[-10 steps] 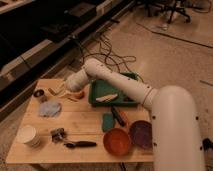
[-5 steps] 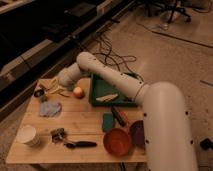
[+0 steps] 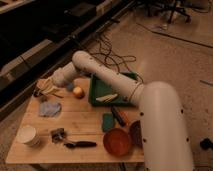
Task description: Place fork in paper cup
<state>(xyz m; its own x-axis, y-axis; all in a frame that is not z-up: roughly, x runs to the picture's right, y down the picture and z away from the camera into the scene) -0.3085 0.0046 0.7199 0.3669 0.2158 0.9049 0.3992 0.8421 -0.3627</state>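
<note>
Now: the claw sits over the far-left corner of the desk, closed up tight. We cannot tell whether anything thin is pinched in it.

Change over the last second: the arm has swung the claw a little further toward the left edge, away from the apple to its right. Nothing else on the desk has shifted.

Outward: a blue cloth lies along the left edge. The fork, as we read it, is the pale slender piece lying flat in the green tray by the far edge, where it lay a second ago. The paper cup stands upright at the near-left corner, well apart from both claw and fork.

Our judgement: no pickup yet. The drift takes the claw away from the fork, so it must come back to the tray and spread apart before any grasp.
</note>
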